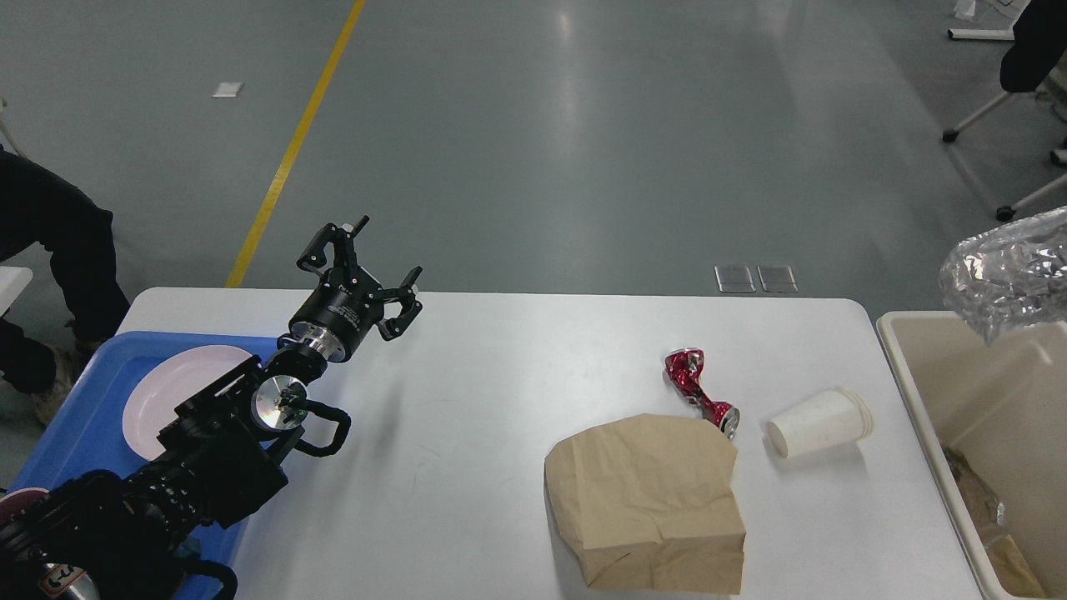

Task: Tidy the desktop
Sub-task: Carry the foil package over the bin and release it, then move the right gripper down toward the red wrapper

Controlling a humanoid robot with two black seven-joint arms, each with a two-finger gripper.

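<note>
The white desktop (517, 400) fills the lower view. On its right half lie a brown paper bag (650, 500), a crushed red can (698, 392) just behind the bag, and a white paper cup (821, 421) on its side. My left gripper (377, 265) is open and empty, raised above the desktop's far left part, beside the blue tray. The right gripper is out of view.
A blue tray (100, 400) at the left edge holds a pink plate (171, 396). A beige bin (984, 417) stands off the desktop's right end, with crumpled clear plastic (1013, 271) above it. A person's leg (50, 250) is at far left.
</note>
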